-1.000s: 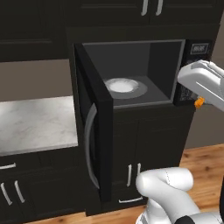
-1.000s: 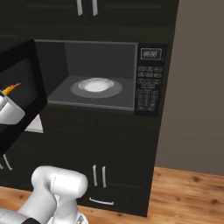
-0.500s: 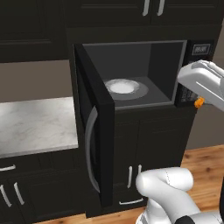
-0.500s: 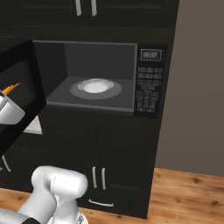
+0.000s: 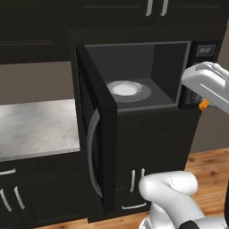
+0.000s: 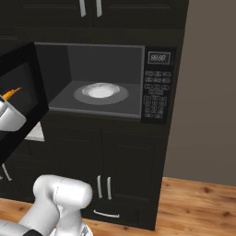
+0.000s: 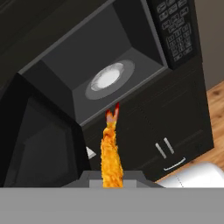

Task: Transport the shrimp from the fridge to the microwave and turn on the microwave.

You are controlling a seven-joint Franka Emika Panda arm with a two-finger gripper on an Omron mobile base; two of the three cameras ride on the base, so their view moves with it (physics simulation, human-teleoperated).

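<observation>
Both base views look forward and slightly down at the open microwave [image 5: 134, 85], one from its left with the door [image 5: 96, 134] near, one from its right facing the keypad [image 6: 156, 94]. The hand view looks at the same cavity and turntable [image 7: 107, 78], rolled, from nearby.

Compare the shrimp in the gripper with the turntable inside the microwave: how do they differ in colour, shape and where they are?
Colour: the shrimp is yellow-orange with a reddish tail; the turntable is grey.
Shape: the shrimp is long and narrow; the turntable is a flat round disc.
Place: the shrimp is held in the gripper outside the microwave, in front of its open cavity; the turntable lies on the cavity floor with a white dish on it.
Shared: neither touches the other yet.
</observation>
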